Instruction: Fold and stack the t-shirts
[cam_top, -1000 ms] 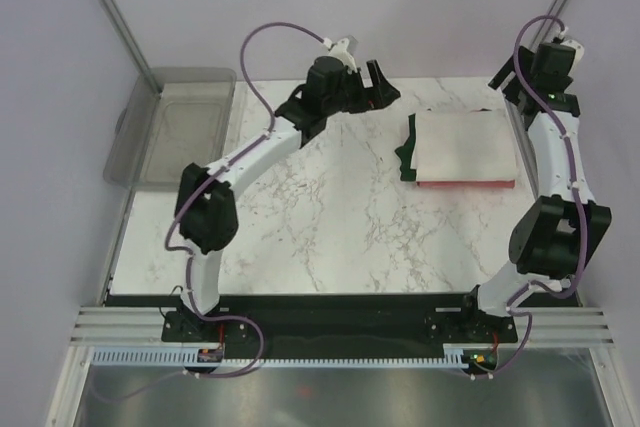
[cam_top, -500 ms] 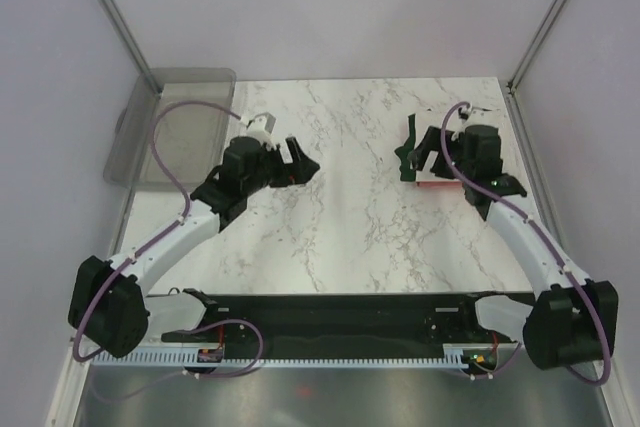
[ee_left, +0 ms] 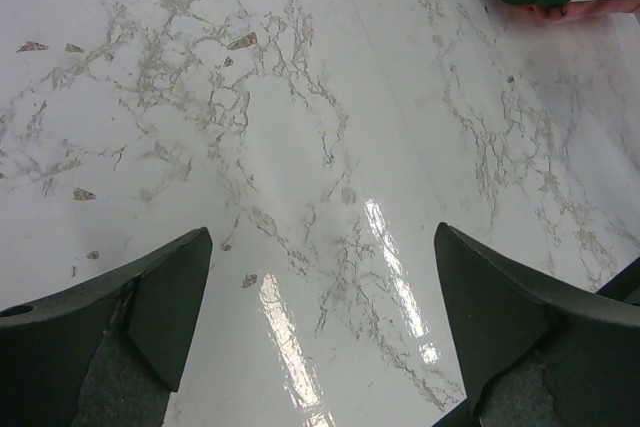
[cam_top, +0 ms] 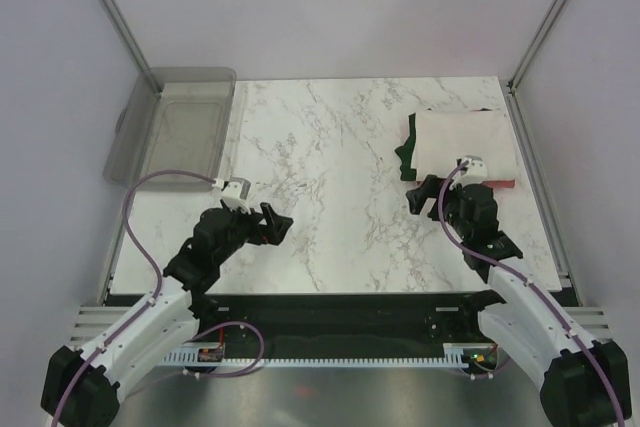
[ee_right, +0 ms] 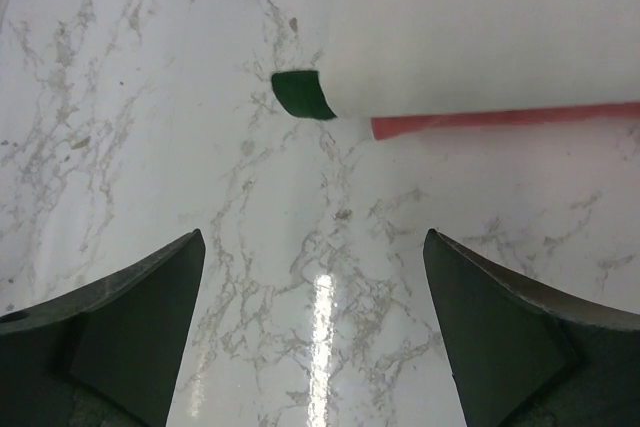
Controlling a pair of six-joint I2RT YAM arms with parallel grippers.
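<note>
Marble-patterned tabletop [cam_top: 330,147] enclosed by pale walls, seen from above with both arm bases at the bottom of the frame. At upper left, a clear grey plastic bin [cam_top: 150,162] sits against the table's left edge; only its own translucent floor and walls show.

At upper right lies the folded stack: the cream-white t-shirt [cam_top: 465,139] on top, its dark green sleeve [cam_top: 405,157] protruding at the stack's left side, and the coral-red t-shirt [cam_top: 503,184] beneath, showing as a thin strip along the near edge. The stack's right side runs close to the table's right edge.

The left gripper [cam_top: 270,225] sits at lower left, jaws spread wide and holding nothing; its wrist view shows bare marble between the fingers [ee_left: 160,297], with the green sleeve in the upper right corner.

The right gripper [cam_top: 432,193] sits just below the stack, near its left corner, jaws likewise fully parted and holding nothing. Its wrist view shows the red strip and green sleeve ahead of the fingers [ee_right: 130,307], apart from them.

Open marble spans the centre of the frame between the bin, the stack and the two grippers.
</note>
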